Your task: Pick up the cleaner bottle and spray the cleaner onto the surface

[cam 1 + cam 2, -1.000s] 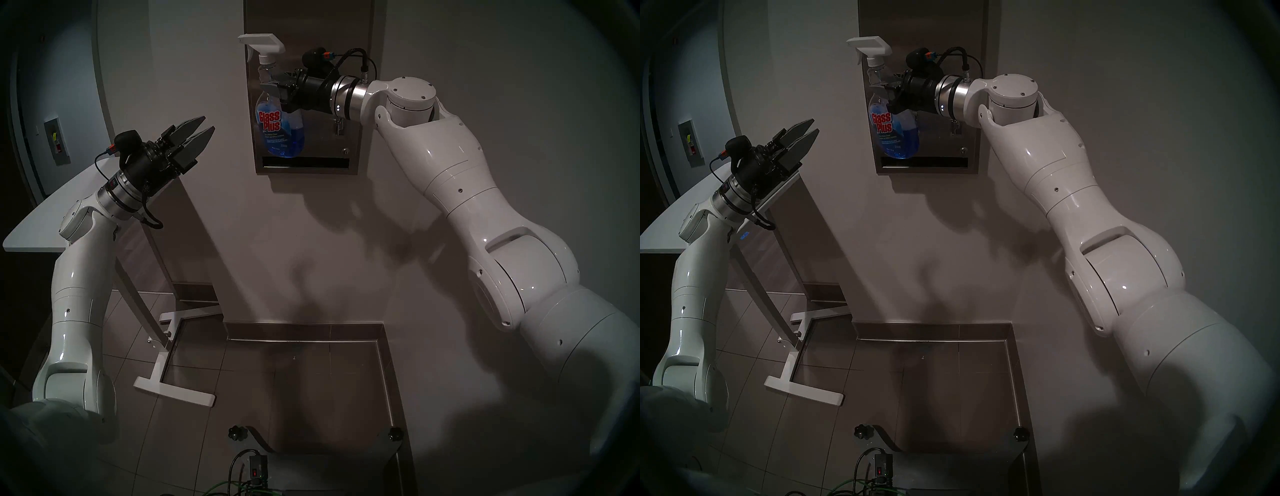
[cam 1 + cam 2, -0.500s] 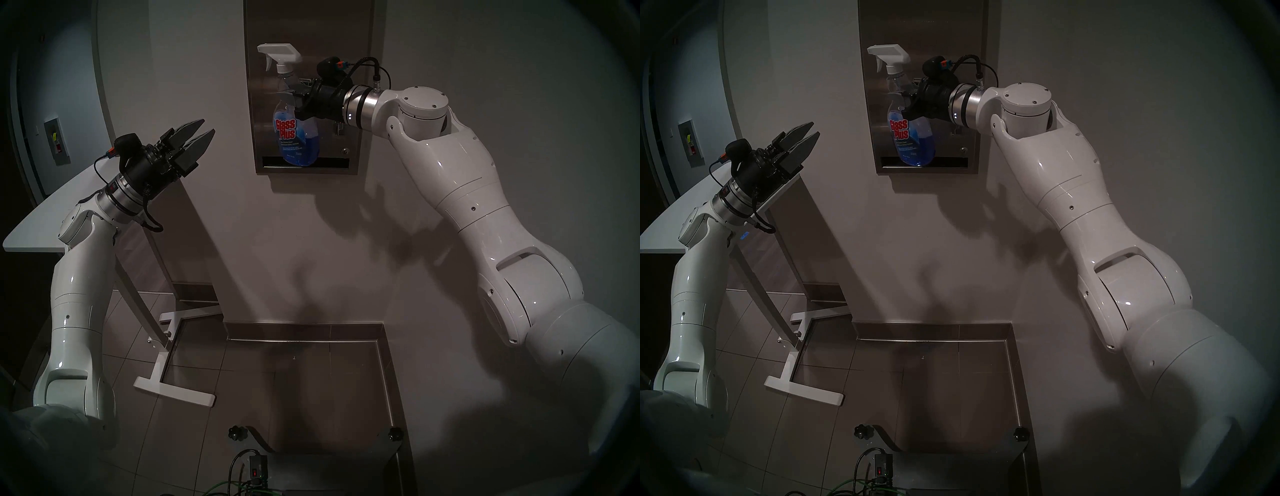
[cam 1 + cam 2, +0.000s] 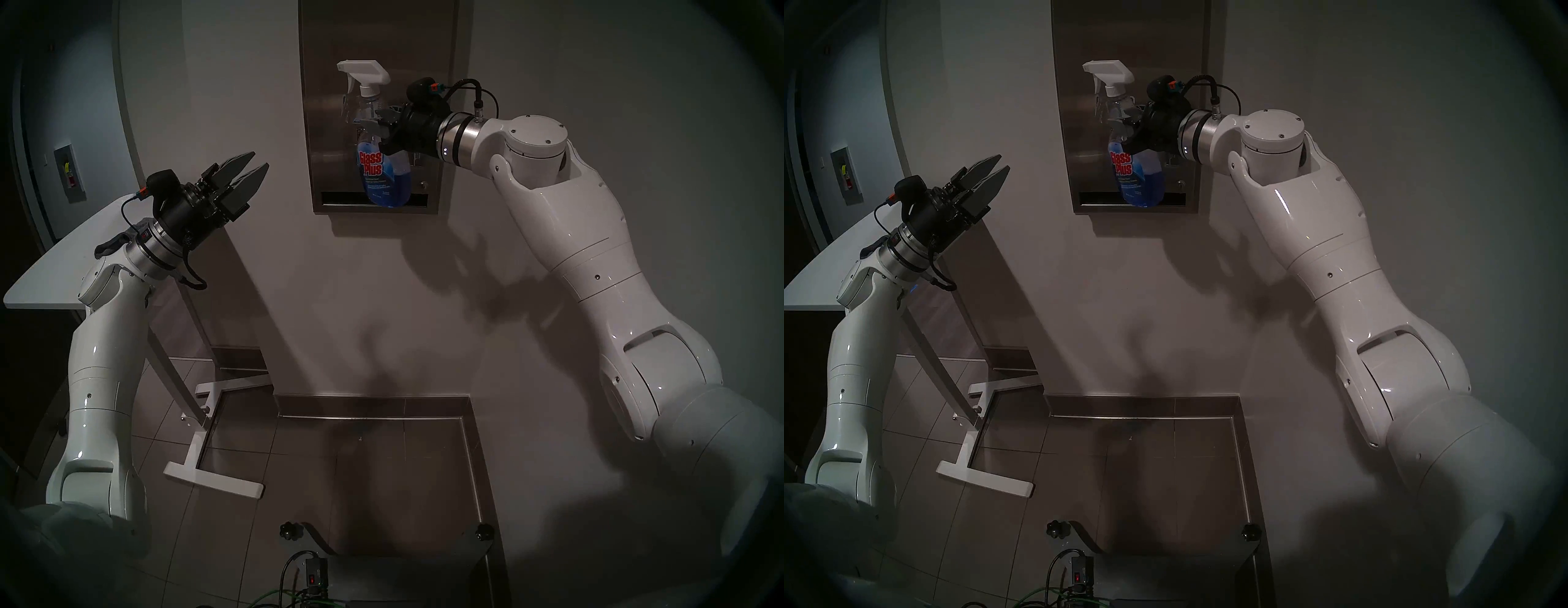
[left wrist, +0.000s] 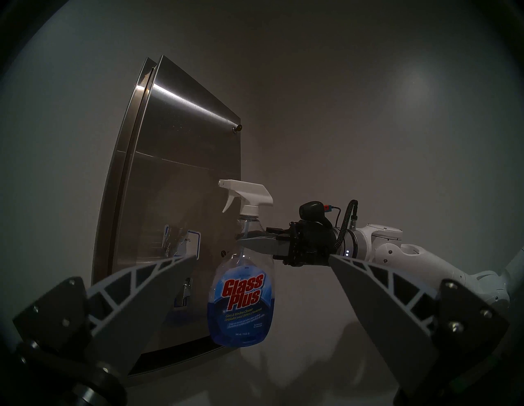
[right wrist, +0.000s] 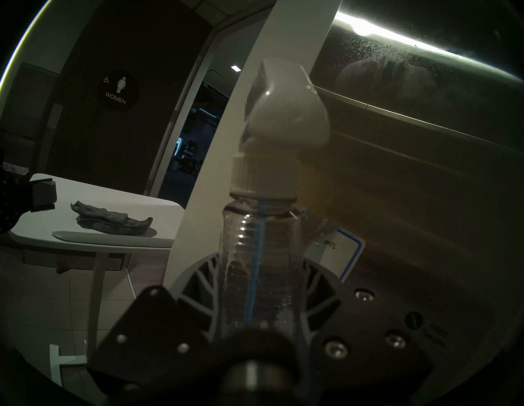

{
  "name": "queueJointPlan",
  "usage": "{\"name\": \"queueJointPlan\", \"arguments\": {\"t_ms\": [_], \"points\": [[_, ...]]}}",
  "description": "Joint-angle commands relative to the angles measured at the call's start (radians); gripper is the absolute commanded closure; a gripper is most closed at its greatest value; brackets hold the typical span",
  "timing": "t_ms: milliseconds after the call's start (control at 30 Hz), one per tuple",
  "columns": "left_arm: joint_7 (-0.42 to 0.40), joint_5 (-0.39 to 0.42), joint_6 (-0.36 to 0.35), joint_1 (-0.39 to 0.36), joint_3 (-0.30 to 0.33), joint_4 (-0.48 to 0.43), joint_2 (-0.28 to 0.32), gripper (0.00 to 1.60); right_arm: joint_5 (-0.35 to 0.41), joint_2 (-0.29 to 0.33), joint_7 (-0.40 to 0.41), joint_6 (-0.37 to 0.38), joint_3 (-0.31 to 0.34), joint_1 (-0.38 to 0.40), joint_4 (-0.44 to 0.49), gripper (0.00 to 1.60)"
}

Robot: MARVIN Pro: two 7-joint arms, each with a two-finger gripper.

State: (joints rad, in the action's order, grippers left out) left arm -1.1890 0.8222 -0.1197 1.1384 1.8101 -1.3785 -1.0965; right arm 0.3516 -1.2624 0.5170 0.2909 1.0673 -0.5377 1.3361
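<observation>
Gripping the cleaner bottle [image 3: 384, 170] by its neck, right end effector [image 3: 373, 121]; blue cleaner [image 4: 238, 331] fills its lower half; left end effector [image 3: 250, 170] spread

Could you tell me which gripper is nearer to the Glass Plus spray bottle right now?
The right. The right gripper is clamped on the Glass Plus spray bottle at its neck, while the left gripper hangs open, well off to the bottle's left.
</observation>
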Motion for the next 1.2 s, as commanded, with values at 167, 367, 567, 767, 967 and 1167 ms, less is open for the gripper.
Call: {"name": "queueJointPlan", "arguments": {"t_ms": [167, 367, 567, 767, 967, 1167], "points": [[0.012, 0.009, 0.009, 0.011, 0.016, -0.042, -0.011, 0.0, 0.019, 0.006, -0.051, -0.001, 0.049, -0.033, 0.158, 1.6], [0.026, 0.011, 0.019, 0.022, 0.024, -0.056, -0.021, 0.0, 0.022, 0.015, -0.079, 0.013, 0.06, -0.069, 0.215, 1.6], [0.06, 0.021, 0.031, 0.019, 0.038, -0.072, -0.047, 0.0, 0.022, 0.019, -0.113, 0.031, 0.072, -0.102, 0.265, 1.6], [0.094, 0.025, 0.049, 0.032, 0.053, -0.101, -0.076, 0.0, 0.019, 0.014, -0.169, 0.066, 0.082, -0.138, 0.323, 1.6], [0.12, 0.025, 0.058, 0.052, 0.083, -0.116, -0.08, 0.0, 0.002, -0.003, -0.258, 0.113, 0.092, -0.174, 0.382, 1.6], [0.146, 0.018, 0.063, 0.059, 0.1, -0.123, -0.086, 0.0, -0.021, -0.015, -0.359, 0.167, 0.129, -0.22, 0.452, 1.6]]}}
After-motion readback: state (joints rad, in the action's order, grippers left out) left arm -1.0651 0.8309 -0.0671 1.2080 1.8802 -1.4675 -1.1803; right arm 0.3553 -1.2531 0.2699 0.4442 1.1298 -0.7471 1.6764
